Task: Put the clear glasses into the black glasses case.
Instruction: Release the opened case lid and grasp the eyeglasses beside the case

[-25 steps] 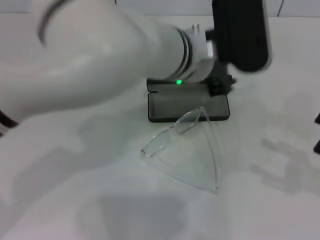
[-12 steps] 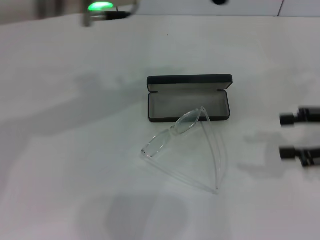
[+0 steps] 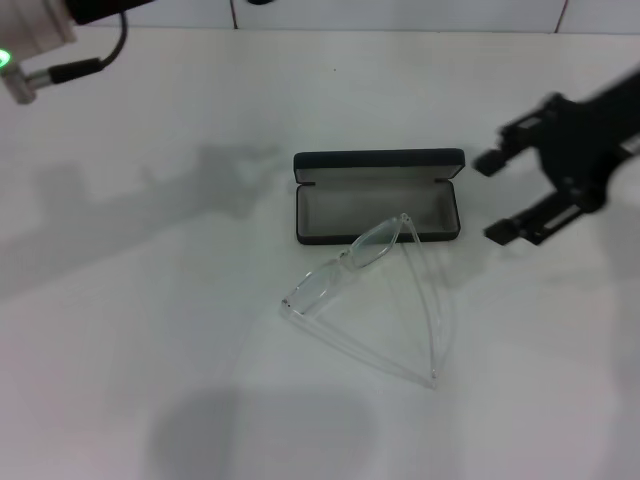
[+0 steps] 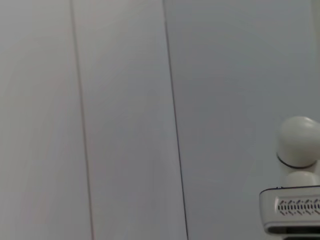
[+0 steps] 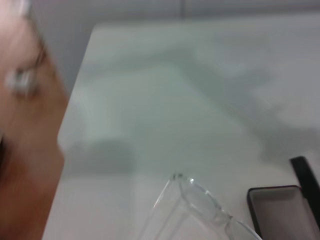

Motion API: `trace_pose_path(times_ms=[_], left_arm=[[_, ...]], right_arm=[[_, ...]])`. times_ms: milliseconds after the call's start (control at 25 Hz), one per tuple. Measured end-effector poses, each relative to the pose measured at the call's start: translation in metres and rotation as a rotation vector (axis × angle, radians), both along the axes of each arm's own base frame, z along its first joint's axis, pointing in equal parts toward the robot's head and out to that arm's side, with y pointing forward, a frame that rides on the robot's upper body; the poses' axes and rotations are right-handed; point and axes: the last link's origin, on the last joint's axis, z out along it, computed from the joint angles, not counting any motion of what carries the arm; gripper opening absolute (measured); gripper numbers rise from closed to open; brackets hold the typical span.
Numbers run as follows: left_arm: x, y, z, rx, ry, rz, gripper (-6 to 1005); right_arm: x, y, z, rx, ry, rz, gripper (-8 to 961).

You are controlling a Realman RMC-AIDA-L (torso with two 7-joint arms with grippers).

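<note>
The left arm is parked over the desk's far left corner, its gripper out of sight. Mid-desk, the matte black rectangular glasses case [image 3: 378,198] lies open; the transparent plastic glasses [image 3: 370,292] rest against its near wall. The right gripper [image 3: 505,198], fingers spread and empty, approaches; next it likely must descend and pinch the frame.

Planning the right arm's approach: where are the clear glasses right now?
In the head view, the clear glasses lie mid-table, one end propped on the open black glasses case; right gripper hovers beside the case.
</note>
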Motion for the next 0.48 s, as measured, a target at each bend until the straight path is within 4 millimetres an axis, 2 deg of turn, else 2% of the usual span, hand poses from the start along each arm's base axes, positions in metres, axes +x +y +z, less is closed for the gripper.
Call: trace_pose_path(times_ms=[40, 80, 240, 480], left_arm=[[-0.009, 0.002, 0.002, -0.009, -0.031, 0.017, 205], [-0.015, 0.003, 0.003, -0.014, -0.045, 0.029, 195], [-0.035, 0.006, 0.013, -0.041, -0.101, 0.056, 185], [-0.062, 0.000, 0.037, -0.050, -0.204, 0.040, 185]], right_arm=[[0.000, 0.000, 0.000, 0.000, 0.000, 0.000, 727], [-0.027, 0.009, -0.015, -0.030, -0.104, 0.072, 724], [-0.061, 0.018, -0.048, -0.054, -0.230, 0.179, 715], [-0.090, 0.024, -0.091, -0.058, -0.319, 0.333, 700]])
